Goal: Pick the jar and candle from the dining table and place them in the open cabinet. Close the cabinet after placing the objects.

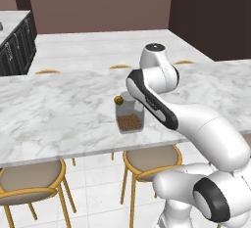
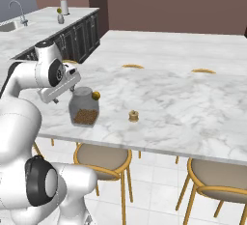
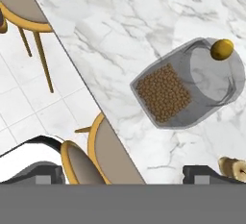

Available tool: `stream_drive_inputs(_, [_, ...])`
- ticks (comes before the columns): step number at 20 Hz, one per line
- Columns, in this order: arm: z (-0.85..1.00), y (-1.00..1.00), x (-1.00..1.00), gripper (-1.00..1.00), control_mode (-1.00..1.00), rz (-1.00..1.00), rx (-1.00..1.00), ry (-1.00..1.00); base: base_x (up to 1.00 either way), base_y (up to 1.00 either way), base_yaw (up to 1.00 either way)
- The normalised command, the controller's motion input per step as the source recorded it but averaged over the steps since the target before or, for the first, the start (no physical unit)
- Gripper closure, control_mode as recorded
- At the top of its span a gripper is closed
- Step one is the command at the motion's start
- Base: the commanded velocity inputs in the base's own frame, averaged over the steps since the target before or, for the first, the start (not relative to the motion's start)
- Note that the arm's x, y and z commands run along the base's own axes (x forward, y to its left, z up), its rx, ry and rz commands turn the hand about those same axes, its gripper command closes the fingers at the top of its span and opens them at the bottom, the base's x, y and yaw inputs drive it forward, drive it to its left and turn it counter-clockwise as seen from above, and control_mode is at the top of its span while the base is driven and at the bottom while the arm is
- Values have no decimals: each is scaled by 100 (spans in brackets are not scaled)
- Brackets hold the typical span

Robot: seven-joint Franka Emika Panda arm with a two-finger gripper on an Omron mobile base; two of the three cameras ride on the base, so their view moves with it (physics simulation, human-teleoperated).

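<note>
Because the jar (image 2: 84, 106) is clear glass with rounded shoulders, it looks hard, smooth and likely slippery, and its grainy brown filling in the lower half should give it some weight low down. It stands upright on the tabletop (image 1: 54, 109) near the front edge, above the stools (image 1: 147, 161), with the small golden knob (image 3: 222, 49) at its top. The candle (image 2: 133, 116) sits apart from it on the same slab, a tiny stub that should be light and easy to knock over. The fingers (image 3: 124, 175) are spread wide and grasp nothing, hovering just beside the jar on the robot's side. The best hold seems to be across the straight body below the shoulders, squarely at the level of the filling; the knob looks too small and round to trust.
</note>
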Motion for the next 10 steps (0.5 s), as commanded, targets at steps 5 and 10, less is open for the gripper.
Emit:
stream_drive_inputs(5, [0,0,12,-100,-100,1,0,0,0,0,0])
stream_drive_inputs(10, [0,0,23,-100,-100,0,0,1,0,0,0])
